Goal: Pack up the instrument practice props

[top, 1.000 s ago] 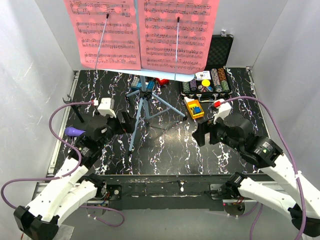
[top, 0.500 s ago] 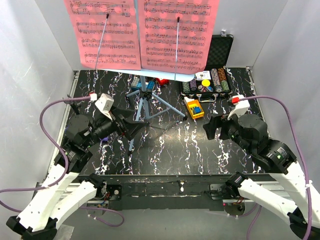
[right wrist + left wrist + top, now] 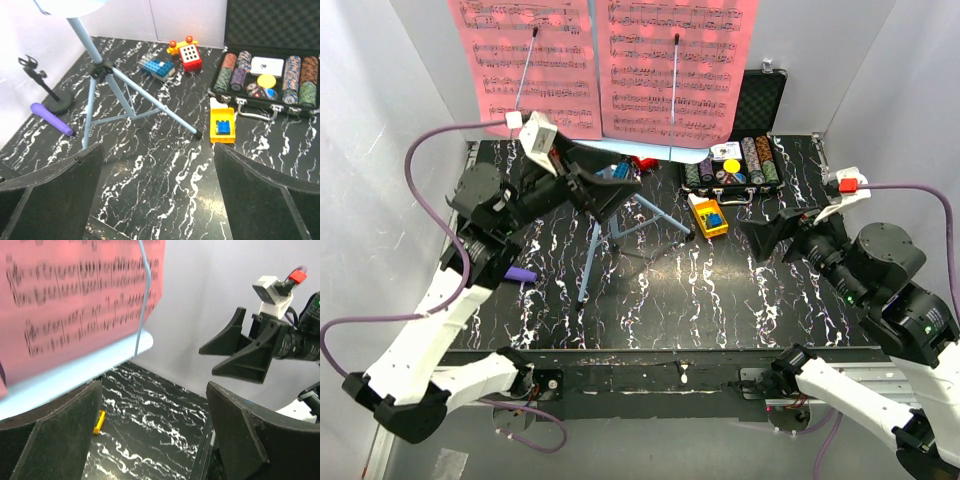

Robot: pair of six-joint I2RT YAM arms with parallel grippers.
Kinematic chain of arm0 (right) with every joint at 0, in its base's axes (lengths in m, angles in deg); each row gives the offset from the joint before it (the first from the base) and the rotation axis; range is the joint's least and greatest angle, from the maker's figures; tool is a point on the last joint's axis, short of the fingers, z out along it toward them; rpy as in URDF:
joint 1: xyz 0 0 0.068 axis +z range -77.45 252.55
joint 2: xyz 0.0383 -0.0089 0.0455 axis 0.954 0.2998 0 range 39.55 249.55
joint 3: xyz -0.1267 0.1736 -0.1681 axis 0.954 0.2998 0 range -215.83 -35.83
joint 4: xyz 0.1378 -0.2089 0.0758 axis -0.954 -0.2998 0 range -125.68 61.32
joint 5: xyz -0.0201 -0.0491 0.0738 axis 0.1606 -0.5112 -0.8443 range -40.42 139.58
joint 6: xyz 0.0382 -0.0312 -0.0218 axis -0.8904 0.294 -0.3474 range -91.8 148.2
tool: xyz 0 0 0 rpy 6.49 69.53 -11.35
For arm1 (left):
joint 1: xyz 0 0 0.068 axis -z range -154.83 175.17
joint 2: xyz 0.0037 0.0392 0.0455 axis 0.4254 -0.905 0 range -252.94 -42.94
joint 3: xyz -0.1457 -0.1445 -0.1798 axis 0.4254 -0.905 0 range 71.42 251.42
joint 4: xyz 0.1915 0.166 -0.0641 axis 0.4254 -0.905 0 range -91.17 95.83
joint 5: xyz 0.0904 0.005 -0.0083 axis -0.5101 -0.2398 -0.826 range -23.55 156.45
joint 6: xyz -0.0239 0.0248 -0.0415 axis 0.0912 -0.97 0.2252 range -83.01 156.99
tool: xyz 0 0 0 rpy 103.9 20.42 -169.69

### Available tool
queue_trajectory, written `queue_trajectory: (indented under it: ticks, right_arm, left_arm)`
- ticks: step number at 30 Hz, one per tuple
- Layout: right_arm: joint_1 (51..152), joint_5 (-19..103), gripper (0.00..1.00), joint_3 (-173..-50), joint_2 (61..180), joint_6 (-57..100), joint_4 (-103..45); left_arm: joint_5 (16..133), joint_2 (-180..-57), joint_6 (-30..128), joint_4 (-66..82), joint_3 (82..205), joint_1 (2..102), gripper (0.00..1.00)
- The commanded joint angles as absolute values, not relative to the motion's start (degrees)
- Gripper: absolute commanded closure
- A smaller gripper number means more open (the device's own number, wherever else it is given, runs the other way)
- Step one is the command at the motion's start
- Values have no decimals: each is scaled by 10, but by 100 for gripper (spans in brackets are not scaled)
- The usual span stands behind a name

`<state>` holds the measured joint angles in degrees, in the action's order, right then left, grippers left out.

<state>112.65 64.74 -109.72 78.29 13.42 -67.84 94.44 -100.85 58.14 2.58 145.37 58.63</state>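
Note:
The light-blue music stand [image 3: 606, 218] stands on tripod legs at the back middle and holds two pink sheet-music pages [image 3: 605, 70]. My left gripper [image 3: 605, 188] is open and empty, raised just in front of the stand's shelf. In the left wrist view [image 3: 155, 440] the pink pages [image 3: 75, 295] and the blue shelf [image 3: 75, 377] are close on the left. The purple microphone [image 3: 518, 274] lies at the left. It shows in the right wrist view [image 3: 50, 119] beside the thin black mic stand [image 3: 45, 87]. My right gripper [image 3: 775, 235] is open and empty above the right side [image 3: 157, 195].
An open black case of poker chips [image 3: 732, 165] sits at the back right. A yellow block with a blue brick [image 3: 708, 215] lies in front of it. Red and blue toy bricks [image 3: 172, 60] lie behind the tripod. White walls enclose three sides.
Both arms have risen. My left gripper moved up and back towards the stand's shelf. My right gripper lifted and drew back to the right. Both stayed open.

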Motion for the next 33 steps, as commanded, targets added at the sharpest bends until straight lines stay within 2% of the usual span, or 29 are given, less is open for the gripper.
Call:
queue_trajectory:
  ticks: [1,8,13,18,23,28,33]
  right_arm:
    - [1122,607,2,-1145,808,138,-627]
    - [1117,576,5,-1174,821,141,-547]
    - [1114,588,12,-1190,837,165,-490]
    - [1090,566,13,-1221,886,176,-474]
    - [988,438,11,-1214,907,121,-428]
    - [951,356,9,-1221,932,86,-400]
    - [854,239,11,-1183,945,-30,-297]
  left_arm:
    - [920,-1062,595,22,1545,600,15]
    - [916,-1119,633,54,1647,606,13]
    - [932,-1142,657,82,1667,608,12]
    - [946,-1167,667,80,1691,609,12]
    - [950,-1185,666,63,1718,610,11]
    - [939,-1175,654,62,1706,610,10]
    - [940,-1176,652,62,1705,610,9]
